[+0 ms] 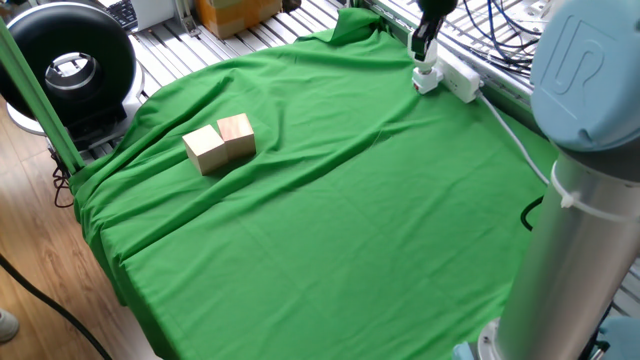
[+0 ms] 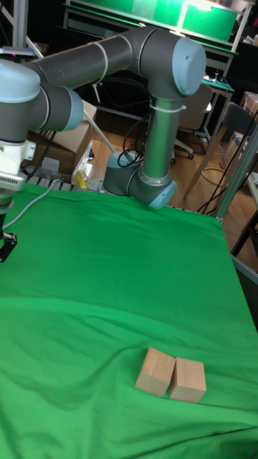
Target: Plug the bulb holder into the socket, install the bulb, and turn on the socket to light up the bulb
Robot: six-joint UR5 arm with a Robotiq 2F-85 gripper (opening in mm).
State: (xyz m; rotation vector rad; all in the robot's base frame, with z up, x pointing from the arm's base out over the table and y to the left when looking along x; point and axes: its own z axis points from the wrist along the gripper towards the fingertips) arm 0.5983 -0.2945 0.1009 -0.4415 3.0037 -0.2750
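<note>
A: Where is the gripper [image 1: 428, 42] seen?

B: It is found at about one o'clock in the fixed view, pointed down over the far end of the socket [image 1: 457, 80]. In the tall fixed view its white body and dark fingers are caught, at the nine o'clock edge of the picture.

A: Are the fingers spread or pressed together?

B: That cannot be told — the fingers are too small and dark in both views to be separated.

A: What is seen beneath it?

B: A small white piece is seen just below the fingertips, seated on the end of the socket. It is taken for the bulb holder [image 1: 428, 79], though whether it is touched by the fingers, or whether the bulb is part of it, cannot be made out.

A: And the socket itself?

B: It is laid along the far edge of the green cloth [image 1: 340, 210], with its white cable [image 1: 520, 140] trailed toward four o'clock.

A: What else is shown?

B: Two wooden blocks [image 1: 220, 143] are set side by side, touching, at about ten o'clock on the cloth — well apart from the socket.
</note>
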